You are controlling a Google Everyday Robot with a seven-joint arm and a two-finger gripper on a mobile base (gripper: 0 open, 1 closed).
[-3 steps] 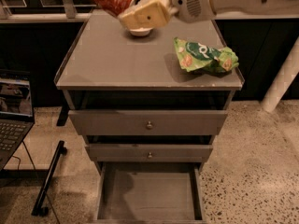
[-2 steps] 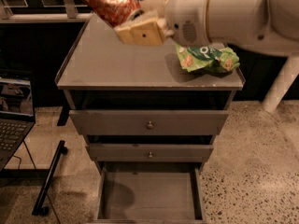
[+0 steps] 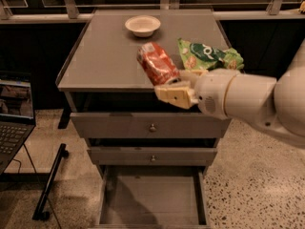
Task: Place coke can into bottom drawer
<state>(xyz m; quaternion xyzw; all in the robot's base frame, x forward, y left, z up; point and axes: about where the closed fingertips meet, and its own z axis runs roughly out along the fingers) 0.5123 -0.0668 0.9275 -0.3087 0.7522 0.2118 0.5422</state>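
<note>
My gripper (image 3: 175,86) reaches in from the right and is shut on the coke can (image 3: 157,63), a red-orange can with white markings, held tilted in the air above the cabinet's front edge. The bottom drawer (image 3: 152,202) is pulled open below, a shallow grey box with a bare flat floor. The can hangs well above the drawer, over the front of the cabinet top (image 3: 109,56).
A white bowl (image 3: 142,25) stands at the back of the cabinet top. A green snack bag (image 3: 209,56) lies at the right. Two upper drawers with round knobs (image 3: 152,127) stand slightly open. A laptop (image 3: 14,113) is at the left, with a black stand leg (image 3: 50,182) on the floor.
The gripper has carried the can from over the back of the cabinet top down and forward to its front edge. The bowl, hidden before, now shows.
</note>
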